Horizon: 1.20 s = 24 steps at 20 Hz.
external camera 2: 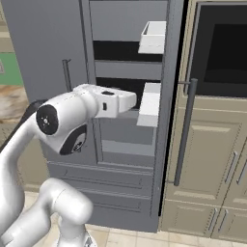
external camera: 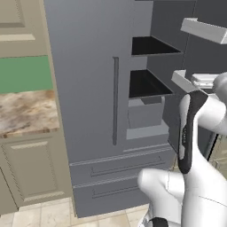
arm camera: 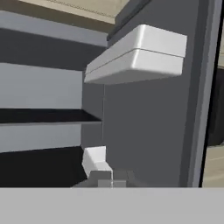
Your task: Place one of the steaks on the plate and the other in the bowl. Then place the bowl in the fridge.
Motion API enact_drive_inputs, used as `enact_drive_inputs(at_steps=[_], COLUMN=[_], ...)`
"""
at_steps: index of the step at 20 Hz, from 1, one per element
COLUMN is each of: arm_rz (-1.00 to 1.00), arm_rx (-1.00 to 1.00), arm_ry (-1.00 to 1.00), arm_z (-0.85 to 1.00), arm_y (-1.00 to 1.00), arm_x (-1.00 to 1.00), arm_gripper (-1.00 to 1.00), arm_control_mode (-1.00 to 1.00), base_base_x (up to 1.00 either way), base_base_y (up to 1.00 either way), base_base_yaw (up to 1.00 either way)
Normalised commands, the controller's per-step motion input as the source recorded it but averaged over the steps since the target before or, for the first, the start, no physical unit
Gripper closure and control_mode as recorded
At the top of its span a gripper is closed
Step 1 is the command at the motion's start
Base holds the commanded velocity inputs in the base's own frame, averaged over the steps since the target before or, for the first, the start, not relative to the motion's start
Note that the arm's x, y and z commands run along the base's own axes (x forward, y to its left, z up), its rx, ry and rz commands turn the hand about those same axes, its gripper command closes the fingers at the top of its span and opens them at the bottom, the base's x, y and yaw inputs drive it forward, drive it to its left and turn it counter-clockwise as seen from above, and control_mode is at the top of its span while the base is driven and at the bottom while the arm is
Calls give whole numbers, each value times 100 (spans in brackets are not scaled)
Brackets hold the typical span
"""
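Note:
The tall grey fridge (external camera: 88, 66) stands with its left door closed and its right door (external camera 2: 169, 96) swung open. Dark shelves (external camera: 148, 84) show inside, and I cannot make out anything on them. My gripper (external camera 2: 134, 100) reaches in at mid height, just left of a white door bin (external camera 2: 149, 103). In the hand view its grey fingertips (arm camera: 114, 177) sit pressed together low in the middle with nothing between them, facing the inner door and a white bin (arm camera: 140, 54). The steaks, the plate and the bowl are out of view.
Two fridge drawers (external camera: 124, 164) lie below the doors. A marble counter (external camera: 26, 111) with beige cabinets is to the left. A dark wall oven (external camera 2: 222, 48) and beige cupboards stand right of the open door, whose long bar handle (external camera 2: 185, 130) sticks out.

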Motion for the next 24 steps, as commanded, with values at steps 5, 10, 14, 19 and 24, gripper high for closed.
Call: enact_drive_inputs(at_steps=[5, 10, 14, 19, 24], arm_rz=[1, 16, 15, 11, 8], arm_rx=[17, 0, 3, 5, 15], arm_ry=[59, 36, 40, -13, -24], arm_z=[2, -25, -60, -58, -2], arm_y=[64, 44, 45, 8, 20], arm_x=[-9, -16, -39, -55, -59], arm_gripper=[100, 100, -100, -100, -100], arm_control_mode=[-100, -100, -100, -100, -100], base_base_x=[0, 0, 0, 0, 0], base_base_y=[0, 0, 0, 0, 0], base_base_yaw=[0, 0, 0, 0, 0])
